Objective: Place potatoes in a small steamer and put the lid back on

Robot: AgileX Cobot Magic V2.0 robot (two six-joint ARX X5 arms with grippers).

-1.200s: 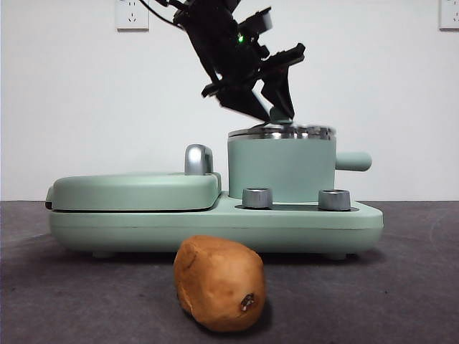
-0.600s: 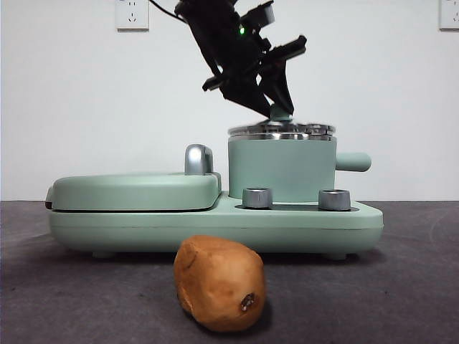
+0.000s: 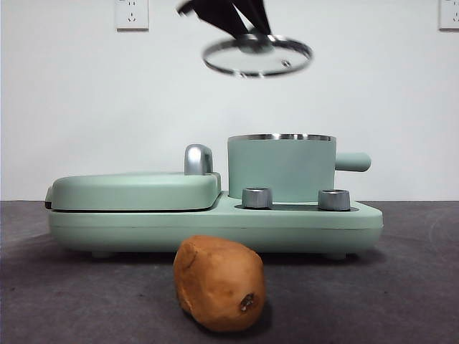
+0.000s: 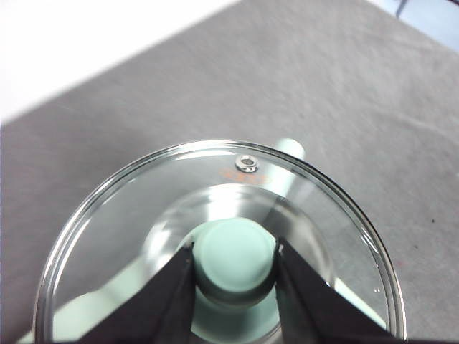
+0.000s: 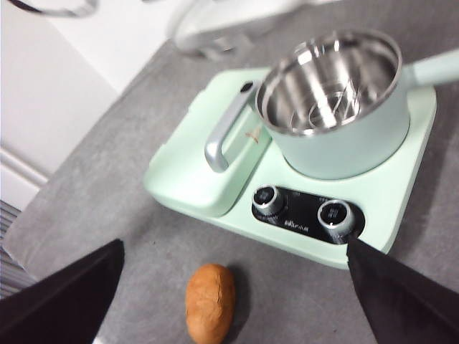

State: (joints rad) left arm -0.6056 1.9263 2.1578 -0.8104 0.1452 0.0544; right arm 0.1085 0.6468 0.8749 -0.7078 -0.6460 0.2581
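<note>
step: lid off | my left gripper (image 4: 235, 269) pinches the knob of the glass lid (image 3: 257, 56) — steamer (image 3: 281, 168) open, at 12 o'clock behind the potato (image 3: 219, 282) | right gripper (image 5: 229, 287) spread wide | advice: park the lid flat, well aside

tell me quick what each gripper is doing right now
Left gripper: shut on the lid knob, lid held above the steamer.
Right gripper: open, holding nothing.
</note>
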